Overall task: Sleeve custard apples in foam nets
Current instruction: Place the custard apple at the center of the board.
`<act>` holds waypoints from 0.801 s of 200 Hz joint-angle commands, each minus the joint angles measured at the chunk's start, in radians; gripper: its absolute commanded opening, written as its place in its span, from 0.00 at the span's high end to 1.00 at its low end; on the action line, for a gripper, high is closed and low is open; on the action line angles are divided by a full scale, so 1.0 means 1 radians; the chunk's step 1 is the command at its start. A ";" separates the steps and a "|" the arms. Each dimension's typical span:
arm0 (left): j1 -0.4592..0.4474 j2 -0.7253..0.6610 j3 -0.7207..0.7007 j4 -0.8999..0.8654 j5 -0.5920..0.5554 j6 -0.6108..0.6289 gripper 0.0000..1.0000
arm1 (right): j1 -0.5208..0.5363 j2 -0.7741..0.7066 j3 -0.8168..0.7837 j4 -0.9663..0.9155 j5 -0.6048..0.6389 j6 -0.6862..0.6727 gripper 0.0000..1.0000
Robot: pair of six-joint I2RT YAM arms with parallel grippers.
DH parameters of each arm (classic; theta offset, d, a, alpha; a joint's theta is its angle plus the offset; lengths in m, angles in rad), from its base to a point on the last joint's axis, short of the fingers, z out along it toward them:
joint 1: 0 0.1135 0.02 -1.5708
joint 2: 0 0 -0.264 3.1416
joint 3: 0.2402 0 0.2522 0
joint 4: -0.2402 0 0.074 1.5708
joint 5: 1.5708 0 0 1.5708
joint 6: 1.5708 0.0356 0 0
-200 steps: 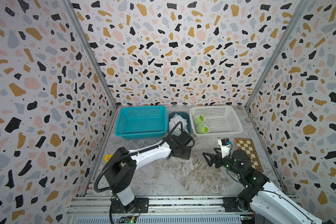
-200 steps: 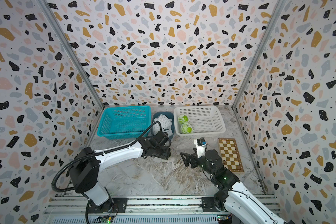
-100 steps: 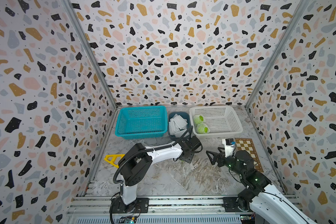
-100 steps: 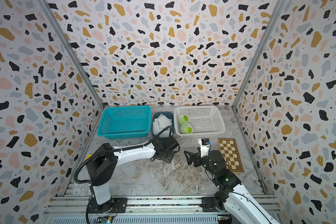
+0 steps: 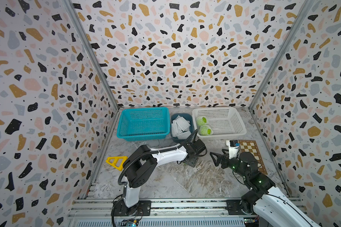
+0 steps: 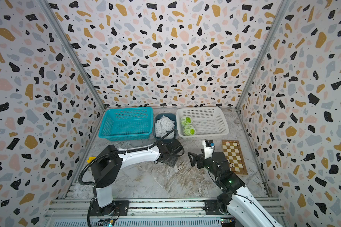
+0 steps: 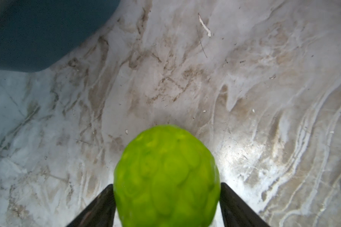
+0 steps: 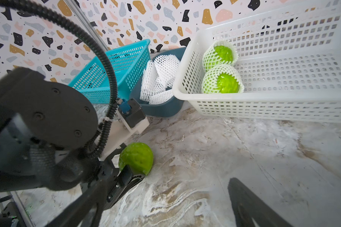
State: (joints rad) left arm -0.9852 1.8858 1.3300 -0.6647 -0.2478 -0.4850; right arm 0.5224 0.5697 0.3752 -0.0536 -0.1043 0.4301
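Two sleeved: bumpy green custard apples [image 8: 224,82] in white diamond-mesh foam nets [image 8: 209,79]
Left pincer [image 7: 166,183]: flanks bare scaly fruit [image 7: 165,169]; grip unclear
Right pincer [image 5: 216,157]: open

Bright even light, glare on tabletop [image 7: 236,155], custard apple [image 7: 166,176] blurred, wide-angle edge distortion

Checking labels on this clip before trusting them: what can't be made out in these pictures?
Bare custard apple: both top views, hidden under the left gripper.
Its grip: left wrist view, blurred; pressing or just flanking, unclear.
Foam nets count: overlapping in their tub.
Right gripper: right wrist view, cut off by edge.
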 commanded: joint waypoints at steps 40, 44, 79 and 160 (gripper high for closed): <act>-0.007 -0.251 -0.060 -0.019 0.011 -0.007 0.17 | -0.008 0.062 0.083 -0.033 -0.014 -0.005 0.02; -0.008 -0.272 -0.074 -0.017 0.010 -0.010 0.17 | -0.007 0.071 0.089 -0.034 -0.017 -0.007 0.02; -0.006 -0.468 -0.215 0.010 -0.017 -0.051 0.16 | -0.007 0.200 0.171 -0.030 -0.062 -0.022 0.04; 0.144 -0.871 -0.571 0.113 0.056 -0.223 0.16 | 0.056 0.627 0.446 -0.017 -0.096 -0.053 0.11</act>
State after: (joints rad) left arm -0.8879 1.1038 0.8192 -0.6064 -0.2420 -0.6441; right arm 0.5411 1.1236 0.7284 -0.0750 -0.2012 0.4000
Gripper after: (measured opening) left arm 0.856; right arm 0.896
